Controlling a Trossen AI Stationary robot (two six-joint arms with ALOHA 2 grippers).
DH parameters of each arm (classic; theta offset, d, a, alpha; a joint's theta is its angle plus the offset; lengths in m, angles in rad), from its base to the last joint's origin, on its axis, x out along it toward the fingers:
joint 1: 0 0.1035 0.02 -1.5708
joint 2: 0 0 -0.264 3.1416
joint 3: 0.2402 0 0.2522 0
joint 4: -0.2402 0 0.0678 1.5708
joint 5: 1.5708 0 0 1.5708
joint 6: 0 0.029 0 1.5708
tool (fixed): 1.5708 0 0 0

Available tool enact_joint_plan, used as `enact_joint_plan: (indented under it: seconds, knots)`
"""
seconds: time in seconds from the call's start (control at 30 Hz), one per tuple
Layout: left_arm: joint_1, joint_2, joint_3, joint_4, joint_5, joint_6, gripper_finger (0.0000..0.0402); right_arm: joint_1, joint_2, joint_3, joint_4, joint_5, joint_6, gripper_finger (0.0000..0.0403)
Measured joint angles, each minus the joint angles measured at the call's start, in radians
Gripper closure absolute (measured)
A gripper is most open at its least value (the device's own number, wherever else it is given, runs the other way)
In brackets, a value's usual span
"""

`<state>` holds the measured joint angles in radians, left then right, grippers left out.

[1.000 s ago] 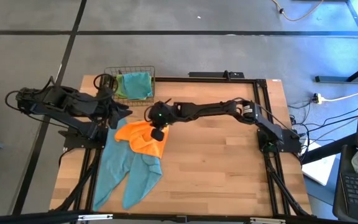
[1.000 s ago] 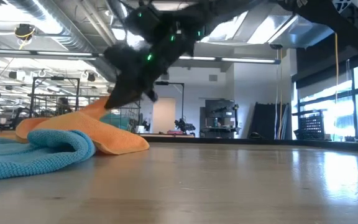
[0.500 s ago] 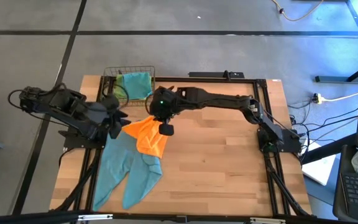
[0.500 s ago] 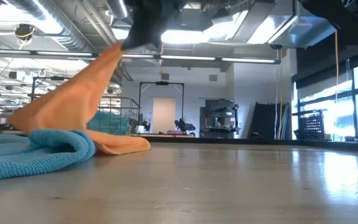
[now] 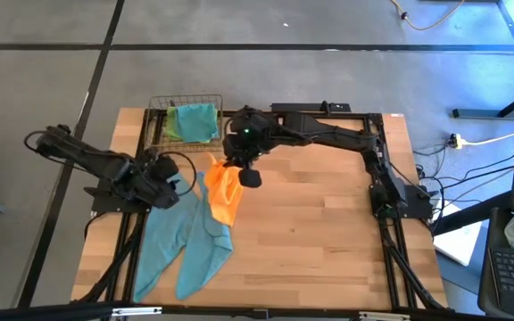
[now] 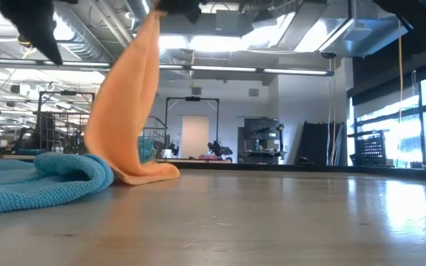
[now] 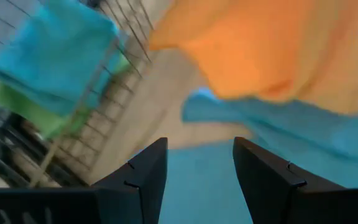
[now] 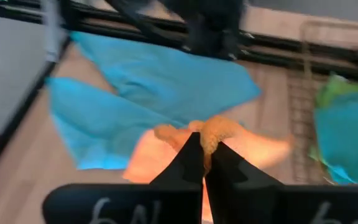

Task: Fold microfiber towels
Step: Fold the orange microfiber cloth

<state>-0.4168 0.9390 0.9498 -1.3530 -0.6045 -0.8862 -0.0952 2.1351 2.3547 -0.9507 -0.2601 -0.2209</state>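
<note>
High view, from the left: the left gripper [image 5: 169,181] hovers near the desk's left edge, jaws parted with nothing between them, over the teal towels [image 5: 186,245] that sprawl toward the front-left corner. Just behind it, at the back-left corner, a wire basket [image 5: 156,114] holds another teal towel [image 5: 194,120] on a lime green one [image 5: 174,131]. Next comes the orange towel [image 5: 223,192], pinched at one bunched corner by the right gripper [image 5: 237,171], jaws clamped tight on the cloth. In the low view the orange towel [image 6: 128,103] hangs in a long drape, its lower end resting on the wood and against the teal pile [image 6: 43,181].

To do this step well, I would lift until the hem clears the teal cloth, so that it is not dragged along. The empty left gripper should take a neighbouring corner of the orange towel. Then both can spread it flat on the bare wood to the right before any fold.
</note>
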Motion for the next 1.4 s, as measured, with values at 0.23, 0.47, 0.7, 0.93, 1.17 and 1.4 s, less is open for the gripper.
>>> enact_joint_plan:
  seconds: [0.23,0.47,0.7,0.93,1.17,1.4]
  knots:
    - [0.007,-0.033,-0.029,0.239,-0.292,0.097,0.0227,0.003,-0.011,-0.002,-0.005,-0.301,0.045,0.04]
    - [0.106,-0.057,-0.029,0.616,-0.047,0.582,0.0227,0.042,-0.014,-0.001,0.004,-0.287,0.072,0.04]
    - [0.261,-0.055,-0.048,0.734,0.247,0.712,0.0227,0.089,-0.047,0.0,-0.01,-0.24,0.097,0.0396]
    - [0.317,-0.022,-0.048,0.792,0.619,0.762,0.0227,0.107,-0.108,0.002,-0.04,-0.135,0.13,0.0397]
    - [0.308,-0.018,-0.048,0.924,0.61,0.674,0.0227,0.116,-0.124,0.002,-0.087,-0.09,0.171,0.0398]
    - [0.251,0.077,-0.048,1.066,0.435,0.728,0.0227,0.126,-0.124,0.002,-0.071,-0.05,0.176,0.0397]
